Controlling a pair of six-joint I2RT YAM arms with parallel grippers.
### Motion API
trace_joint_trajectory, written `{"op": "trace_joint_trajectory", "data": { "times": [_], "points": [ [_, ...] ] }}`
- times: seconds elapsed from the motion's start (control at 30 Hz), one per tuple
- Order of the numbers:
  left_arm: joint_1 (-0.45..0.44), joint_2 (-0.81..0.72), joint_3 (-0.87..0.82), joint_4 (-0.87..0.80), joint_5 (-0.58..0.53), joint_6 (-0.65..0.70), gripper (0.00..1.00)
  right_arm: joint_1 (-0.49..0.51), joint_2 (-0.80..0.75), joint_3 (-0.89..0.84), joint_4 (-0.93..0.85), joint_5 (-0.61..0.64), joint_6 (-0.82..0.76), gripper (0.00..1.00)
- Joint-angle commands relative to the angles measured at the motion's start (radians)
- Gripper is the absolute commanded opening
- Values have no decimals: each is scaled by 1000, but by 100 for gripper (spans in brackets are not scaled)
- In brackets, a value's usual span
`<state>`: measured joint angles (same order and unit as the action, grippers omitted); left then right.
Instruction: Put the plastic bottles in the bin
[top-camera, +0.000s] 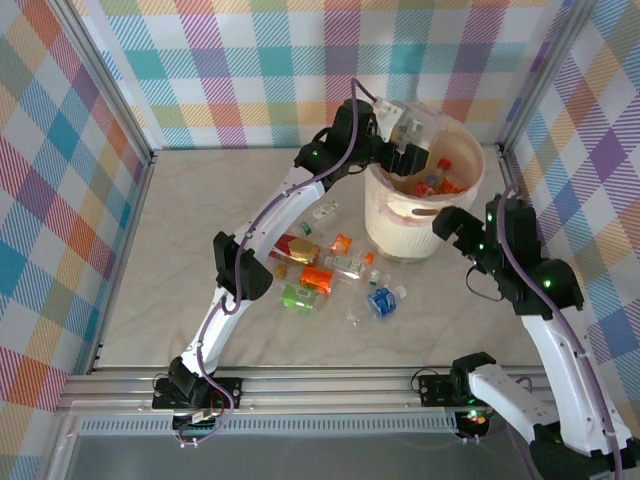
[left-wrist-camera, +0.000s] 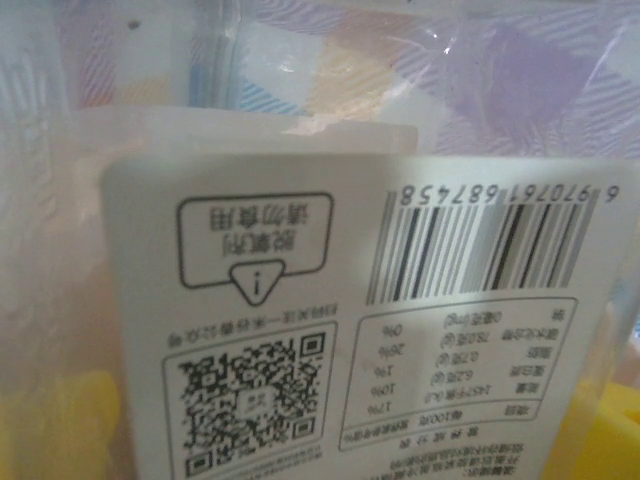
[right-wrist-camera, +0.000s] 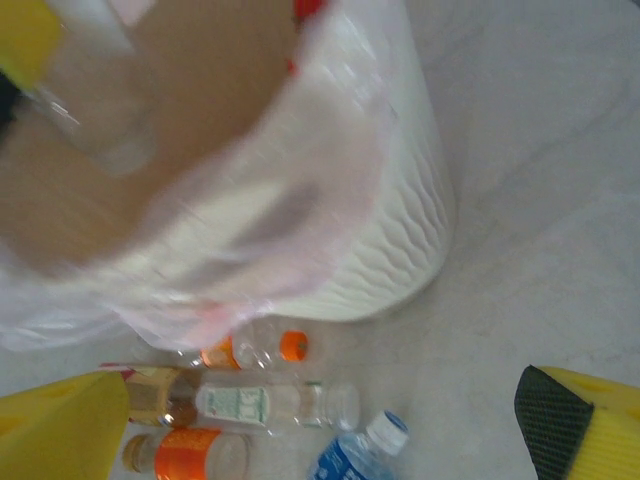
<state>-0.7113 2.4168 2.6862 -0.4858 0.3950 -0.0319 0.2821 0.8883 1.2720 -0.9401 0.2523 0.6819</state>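
Left gripper (top-camera: 405, 140) is over the far-left rim of the bin (top-camera: 470, 150), arm reaching across the table (top-camera: 180, 230) from its near-edge base. Left wrist view: a clear bottle (left-wrist-camera: 350, 330) sits right up against the lens, its white label upside down with barcode, QR code and table. Yellow fingers (left-wrist-camera: 612, 440) show at both bottom corners and are spread wide, so the gripper is released. Cannot tell whether the pads touch the bottle. From above the same bottle (top-camera: 411, 124) shows at the gripper, above the bin's rim. Inside the bin are bottles with red and orange caps (top-camera: 440, 180). Right gripper (top-camera: 450, 222) is high beside the bin's near-right wall, jaws wide apart with nothing between them. Right wrist view: the gripper (right-wrist-camera: 320, 420) hangs above the table, with the bin's ribbed wall (right-wrist-camera: 390, 200) and loose liner above it. More bottles lie scattered on the table just left of and in front of the bin: red-label (top-camera: 297, 247), orange-label (top-camera: 316, 278), green-label (top-camera: 299, 297), blue-label (top-camera: 381, 300) and a clear one (top-camera: 350, 265) between them. A small clear one (top-camera: 325, 210) lies apart, nearer the left arm.
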Motion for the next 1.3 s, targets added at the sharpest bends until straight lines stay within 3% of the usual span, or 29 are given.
{"op": "trace_joint_trajectory", "data": {
  "times": [0.0,0.1,0.23,0.6,0.9,1.27],
  "points": [
    [-3,-81,32,-47,-31,91,100,1,78,137,87,48,-102,100],
    [-2,-83,32,-66,-33,120,100,0,193,273,89,112,-166,100],
    [-3,-84,31,-65,-36,126,100,-6,325,440,99,100,-234,100],
    [-3,-92,32,-56,-12,135,100,-81,645,736,55,-112,-305,93],
    [-4,-97,32,-53,-10,132,100,-157,741,736,33,-196,-290,74],
    [-3,-106,30,-66,-48,132,100,-182,743,667,40,-237,-292,75]
  ]
}}
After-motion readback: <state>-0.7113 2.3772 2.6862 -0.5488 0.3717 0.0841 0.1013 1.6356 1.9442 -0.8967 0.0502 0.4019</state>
